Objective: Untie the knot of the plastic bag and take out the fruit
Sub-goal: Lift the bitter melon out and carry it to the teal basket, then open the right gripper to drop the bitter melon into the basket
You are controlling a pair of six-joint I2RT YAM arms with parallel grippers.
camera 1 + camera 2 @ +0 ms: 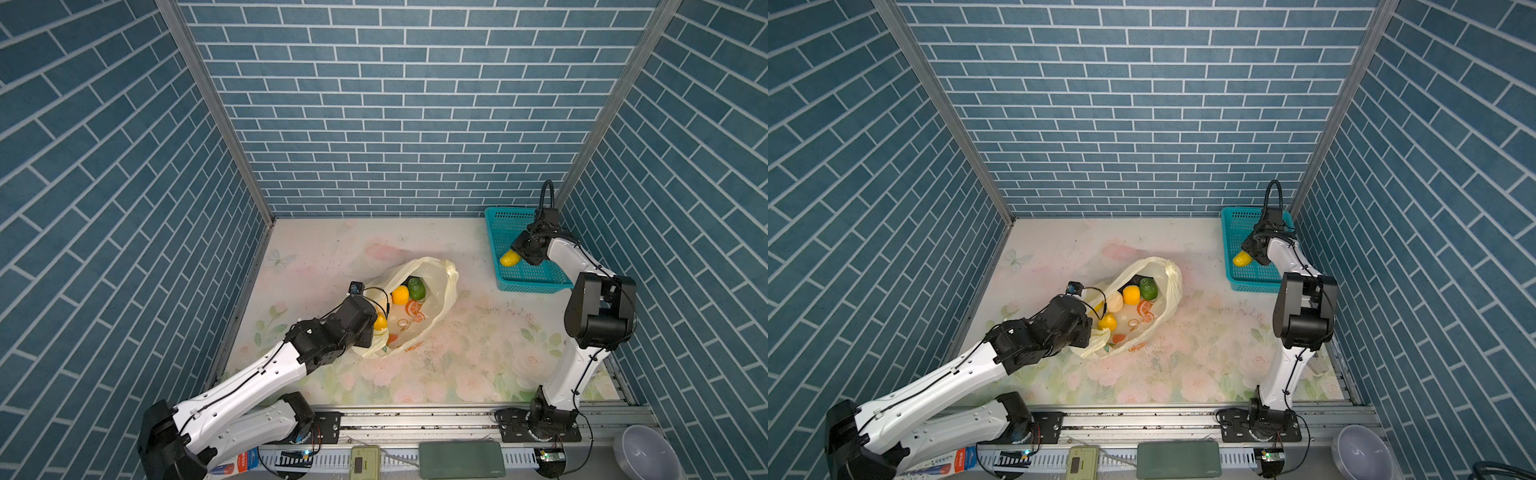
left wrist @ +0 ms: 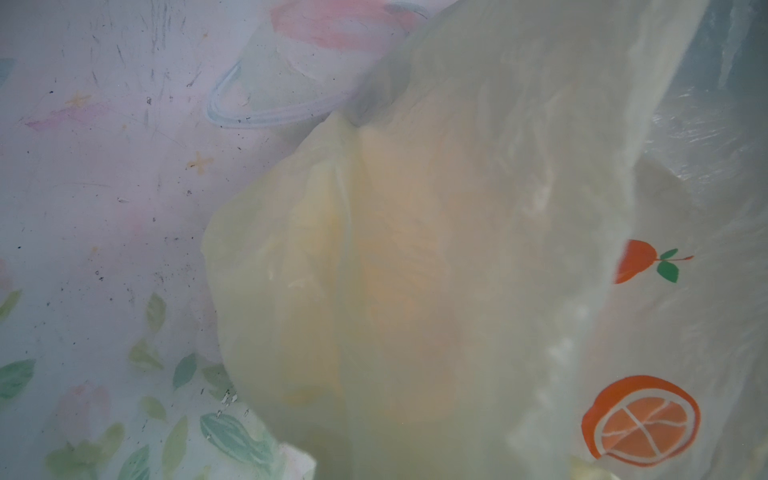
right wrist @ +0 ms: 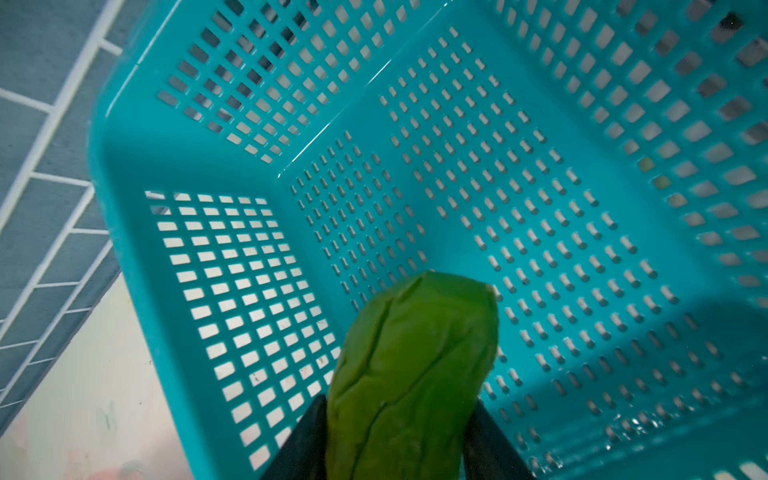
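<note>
the plastic bag (image 1: 436,279) is seen lying on its side on the floral tabletop (image 1: 478,357), mouth gaping; no knot is to be seen. its film is thin, crinkly and translucent, so it is judged light, limp and slippery. it is best taken at the bunched rim, where the left gripper (image 1: 1091,329) is pressed fully together, apparently pinching that rim (its fingers are hidden under the wrist). inside are found a lemon (image 1: 1131,294), a green fruit (image 1: 1148,288), a cream-white one (image 1: 1115,301) and a second lemon (image 1: 1108,321). all are rounded and firm-looking, best clasped across the middle. the long yellow-green fruit (image 3: 415,353), ridged and waxy, is clasped between the fingers of the right gripper (image 3: 395,451) over the rigid, perforated teal basket (image 3: 137,166).
</note>
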